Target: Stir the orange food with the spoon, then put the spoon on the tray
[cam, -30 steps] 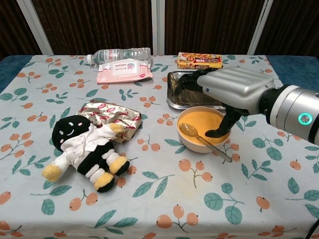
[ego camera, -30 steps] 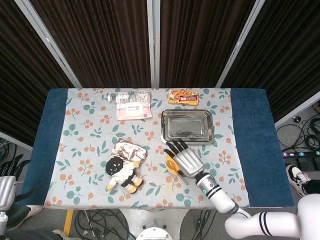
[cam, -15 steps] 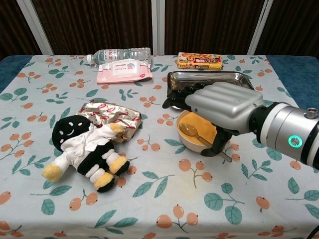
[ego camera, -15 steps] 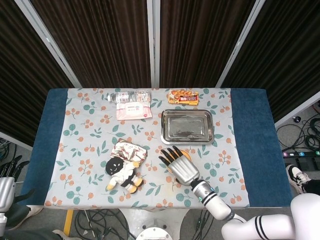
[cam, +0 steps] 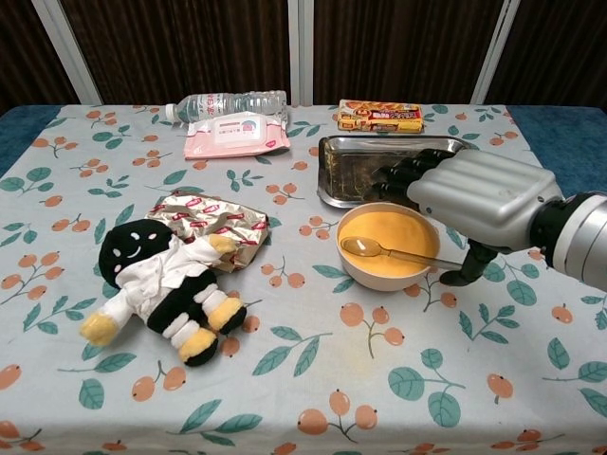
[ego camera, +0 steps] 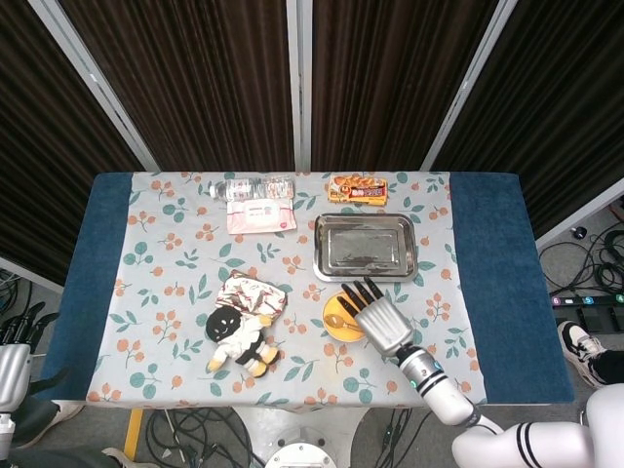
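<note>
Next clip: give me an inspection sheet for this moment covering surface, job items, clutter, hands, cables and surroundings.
Surface: table with a floral cloth over blue.
Job items: bowl of orange food in front of the steel tray; spoon lies with its scoop in the food and its handle over the bowl's right rim; nothing on the tray.
Clutter: plush doll on a foil snack bag; wipes pack, water bottle and snack box along the far edge.
Hands: right hand over the bowl's right side, thumb by the spoon handle's end, grip not clear; left hand off the table at the left, holding nothing.
Cables: tangles on the floor.
Surroundings: dark curtains behind.
</note>
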Action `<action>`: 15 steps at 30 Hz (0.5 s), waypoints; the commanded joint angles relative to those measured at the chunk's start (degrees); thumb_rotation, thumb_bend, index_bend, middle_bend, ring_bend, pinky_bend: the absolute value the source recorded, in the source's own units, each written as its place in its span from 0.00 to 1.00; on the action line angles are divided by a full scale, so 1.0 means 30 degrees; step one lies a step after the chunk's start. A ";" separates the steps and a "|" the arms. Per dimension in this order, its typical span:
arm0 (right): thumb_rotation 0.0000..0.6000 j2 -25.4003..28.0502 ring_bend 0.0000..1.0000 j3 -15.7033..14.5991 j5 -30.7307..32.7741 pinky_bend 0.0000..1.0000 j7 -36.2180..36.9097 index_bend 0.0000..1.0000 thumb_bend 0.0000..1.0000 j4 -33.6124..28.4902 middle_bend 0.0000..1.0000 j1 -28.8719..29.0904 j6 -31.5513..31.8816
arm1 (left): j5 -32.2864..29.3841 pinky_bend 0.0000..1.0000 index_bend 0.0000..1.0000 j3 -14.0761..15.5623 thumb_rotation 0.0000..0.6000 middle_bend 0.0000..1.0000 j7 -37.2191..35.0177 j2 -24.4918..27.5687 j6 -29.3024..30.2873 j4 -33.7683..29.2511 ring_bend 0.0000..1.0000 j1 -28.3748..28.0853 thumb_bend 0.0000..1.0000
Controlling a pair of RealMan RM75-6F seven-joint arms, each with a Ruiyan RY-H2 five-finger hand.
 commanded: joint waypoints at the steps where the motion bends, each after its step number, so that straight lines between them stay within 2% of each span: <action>1: 1.00 0.0267 0.00 0.0203 0.0265 0.00 -0.0007 0.09 0.09 0.0348 0.00 0.0037 -0.0260 | -0.0008 0.14 0.25 0.0005 1.00 0.17 0.0063 0.0024 -0.0027 -0.0045 0.15 -0.0006 0.00; 9: 1.00 0.0152 0.00 0.0984 0.0947 0.00 0.0069 0.09 0.09 0.1763 0.00 0.0403 -0.0938 | -0.0074 0.14 0.25 0.0012 1.00 0.17 0.0192 0.0065 -0.0072 -0.0164 0.15 0.0016 0.00; 15: 1.00 -0.0341 0.00 0.1997 0.1617 0.00 0.0635 0.09 0.09 0.3025 0.00 0.0815 -0.1366 | -0.0171 0.14 0.25 0.0015 1.00 0.17 0.0176 0.0084 -0.0099 -0.0157 0.15 0.0071 0.00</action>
